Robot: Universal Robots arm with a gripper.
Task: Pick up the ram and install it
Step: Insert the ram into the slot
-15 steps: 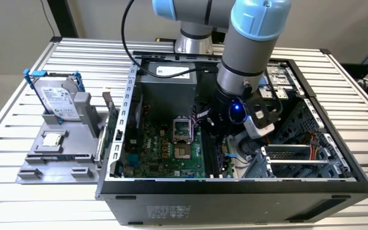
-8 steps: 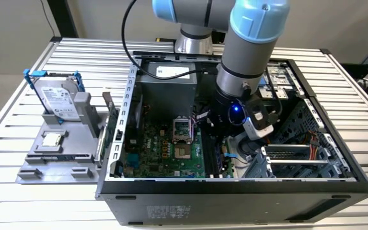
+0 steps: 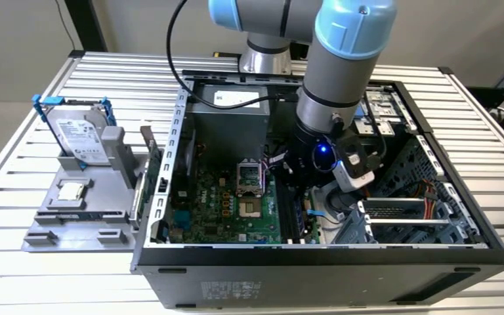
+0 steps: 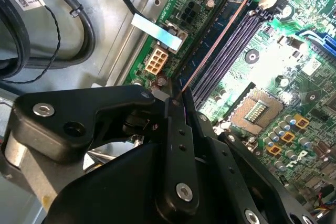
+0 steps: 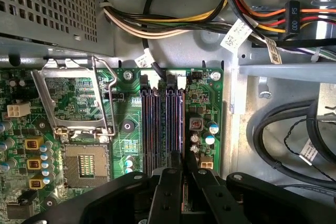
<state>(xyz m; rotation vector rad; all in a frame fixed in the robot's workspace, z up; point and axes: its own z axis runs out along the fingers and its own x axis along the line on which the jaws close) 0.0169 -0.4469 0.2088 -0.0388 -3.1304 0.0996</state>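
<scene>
The ram shows edge-on as a thin dark-blue stick with a copper-coloured top edge. It lies along the long black motherboard slots, over the slot nearest the board's edge. My gripper is shut on one end of the ram, its black fingers pressed together on it. In the first wrist view the gripper sits over the end of the slots, with the ram running away from it. In the exterior view the gripper is low inside the open computer case.
An open processor socket lies beside the slots. Black cables and coloured wire bundles run along the case wall close by. Outside the case, a silver hard drive in a blue frame stands on a grey fixture.
</scene>
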